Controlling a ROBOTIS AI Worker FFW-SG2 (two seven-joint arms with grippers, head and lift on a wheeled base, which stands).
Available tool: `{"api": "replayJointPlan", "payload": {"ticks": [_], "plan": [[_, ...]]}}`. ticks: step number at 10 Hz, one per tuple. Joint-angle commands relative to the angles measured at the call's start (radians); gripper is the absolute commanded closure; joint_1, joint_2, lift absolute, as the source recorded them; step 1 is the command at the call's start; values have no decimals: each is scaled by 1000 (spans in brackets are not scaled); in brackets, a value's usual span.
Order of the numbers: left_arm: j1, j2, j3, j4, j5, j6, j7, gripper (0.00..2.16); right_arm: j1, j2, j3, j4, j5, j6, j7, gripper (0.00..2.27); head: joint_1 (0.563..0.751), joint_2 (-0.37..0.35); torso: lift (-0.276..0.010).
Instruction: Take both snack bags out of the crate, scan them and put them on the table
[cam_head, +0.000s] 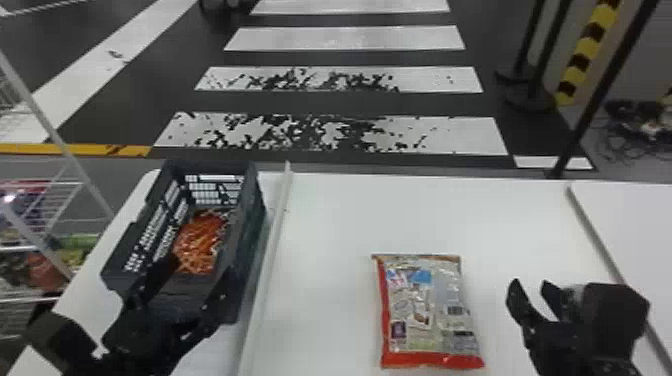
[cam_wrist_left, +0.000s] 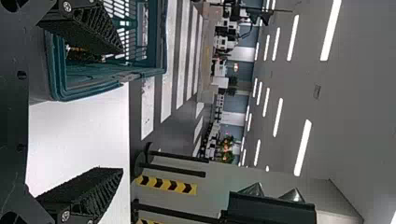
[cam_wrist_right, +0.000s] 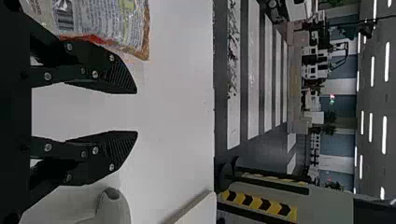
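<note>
Hanging at crate's (cam_head: 243, 235) near end: L gripper (cam_head: 198, 272), fingers wide apart, nothing btwn. Orange snack bag (cam_head: 200, 245) inside crate. Other bag (cam_head: 425, 310), silver w/ red edges, flat on table (cam_head: 500, 225) R of crate. R gripper (cam_head: 531, 285) farther R, fingers parted, empty.

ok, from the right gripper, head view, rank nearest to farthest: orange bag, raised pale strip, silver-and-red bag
1. Silver-and-red bag: just left of the right gripper.
2. Raised pale strip: farther left, between that bag and the crate.
3. Orange bag: farthest left, inside the crate.
</note>
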Motion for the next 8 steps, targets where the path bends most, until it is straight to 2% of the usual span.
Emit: {"api": "replayJointPlan", "payload": {"ticks": [1, 5, 8], "plan": [[0, -2, 0, 0, 0, 0, 0, 100, 15, 1, -57, -21, -6, 0, 0, 56, 695, 42, -92], [-1, -3, 2, 3, 0, 0, 0, 100, 23, 1, -149, -33, 19, 79, 5, 60, 695, -69, -92], [-1, -2, 0, 3, 0, 0, 0, 100, -11, 1, -170, 36, 45, 92, 34, 80, 695, -103, -92]]}}
